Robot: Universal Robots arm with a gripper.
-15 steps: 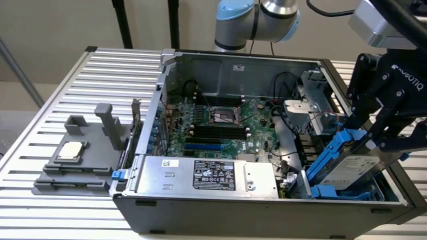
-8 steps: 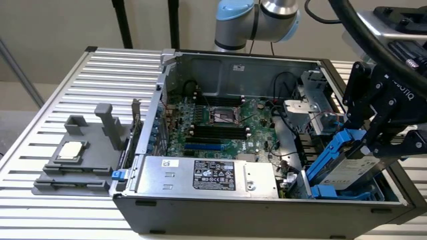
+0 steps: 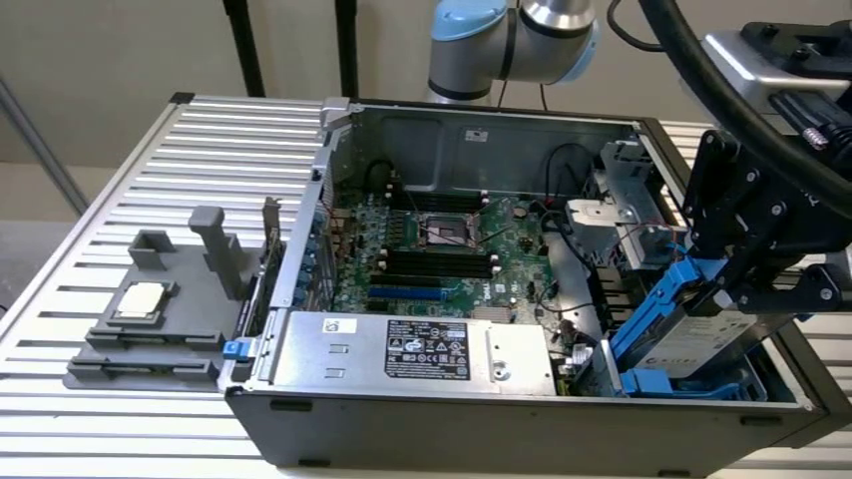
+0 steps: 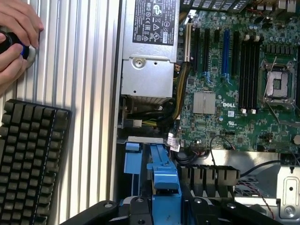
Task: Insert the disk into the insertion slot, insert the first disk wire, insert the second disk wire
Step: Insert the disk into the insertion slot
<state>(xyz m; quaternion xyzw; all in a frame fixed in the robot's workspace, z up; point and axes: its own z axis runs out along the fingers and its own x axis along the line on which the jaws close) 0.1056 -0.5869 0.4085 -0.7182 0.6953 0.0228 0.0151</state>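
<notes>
Slatted metal table (image 3: 120, 150) under open computer case (image 3: 533, 439). Inside case: green motherboard (image 3: 453, 249) at middle, silver power-supply box (image 3: 413, 349) along near wall. Dark grey stand (image 3: 160, 319) on table beside case, at exterior view's left. Black keyboard (image 4: 28, 159) flat on table. Gripper (image 3: 752, 299) clamped on disk (image 3: 692, 334) by blue carrier. Disk tilted, low end down by insertion slot (image 3: 659, 383), in case's corner at exterior view's right. Person's hand (image 4: 14, 37) near keyboard.

silver disk (image 3: 695, 337), blue-framed, tilted, lower end in grey insertion slot (image 3: 652, 383).
</notes>
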